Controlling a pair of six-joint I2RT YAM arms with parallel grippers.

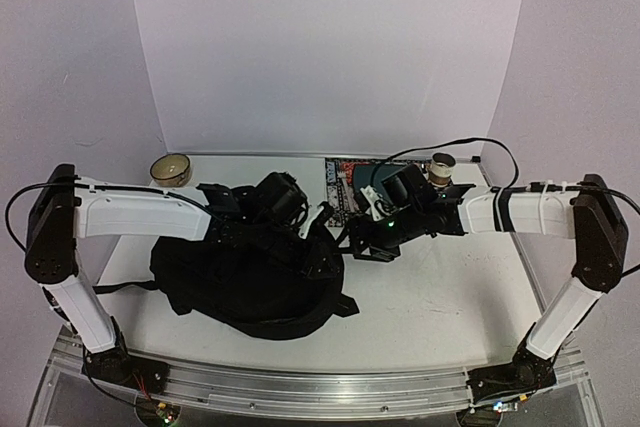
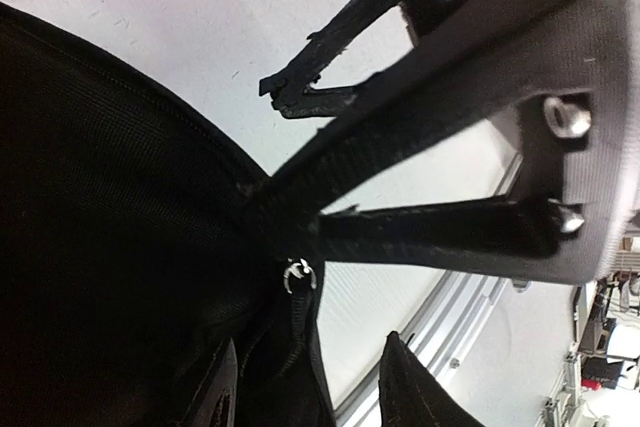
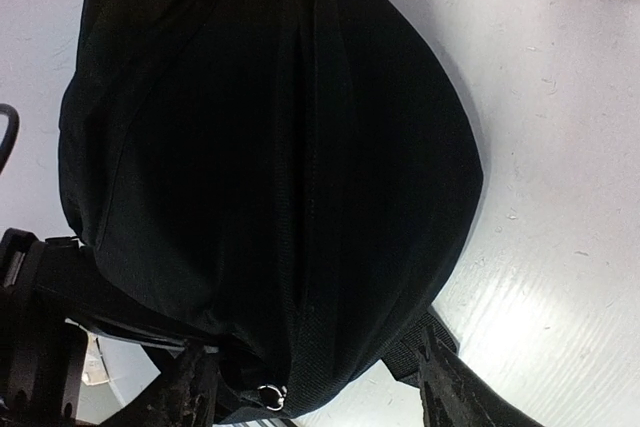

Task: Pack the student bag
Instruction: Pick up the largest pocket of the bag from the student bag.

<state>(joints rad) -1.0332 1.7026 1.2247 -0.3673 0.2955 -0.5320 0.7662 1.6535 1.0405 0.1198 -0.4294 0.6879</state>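
White table [image 1: 450, 297]: smooth top, metal rail [image 1: 320, 387] along the near edge. Student bag [image 1: 250, 282] lies slumped on the left-centre of the table, under the left arm. It's soft black woven fabric, dome-shaped, with webbing straps trailing off its sides. The zip seam along its length looks shut in the right wrist view; cannot tell what's inside.

Left gripper [image 2: 315, 397] is at the bag's right end, jaws apart and straddling a webbing strip. Bare table shows between the strip and one finger.

Right gripper [image 3: 320, 402] comes in at the same end from the other side, jaws also apart. In the left wrist view one finger [image 2: 295, 99] hangs free over the table and the other lies against the fabric edge.

Book [image 1: 342, 179], busy patterned cover, lies flat behind the bag, partly under the right gripper. Beige round bowl [image 1: 172, 169] is back left, apart from the bag. Small cylindrical cup [image 1: 441, 165] is back right, contents not visible. Small metal zip ring [image 3: 270, 396] sits on the bag's end, between the right fingers.
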